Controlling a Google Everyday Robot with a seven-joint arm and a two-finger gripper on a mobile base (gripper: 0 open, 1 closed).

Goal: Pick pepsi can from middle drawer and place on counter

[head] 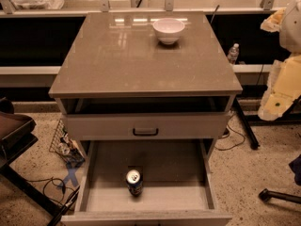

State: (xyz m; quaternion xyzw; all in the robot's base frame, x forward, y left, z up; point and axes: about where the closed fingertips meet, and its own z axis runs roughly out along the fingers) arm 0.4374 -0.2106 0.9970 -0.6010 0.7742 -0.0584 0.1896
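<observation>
The pepsi can (pixel 134 181) stands upright on the floor of the middle drawer (pixel 183 173), near the middle and towards the front. The drawer is pulled fully out. The counter (pixel 117 55) is the glossy grey-brown top of the cabinet above it. My arm shows at the right edge of the view, cream and white. Its gripper (pixel 272 108) hangs beside the counter's right side, well above and to the right of the can, touching nothing.
A white bowl (pixel 169 30) sits at the back of the counter. The drawer above, with a dark handle (pixel 145 132), stands slightly out. A water bottle (pixel 233 53) is behind right. A wire basket (pixel 63 145), cables and a dark stand (pixel 14 131) are at the left, and a chair leg (pixel 277 195) is at the right.
</observation>
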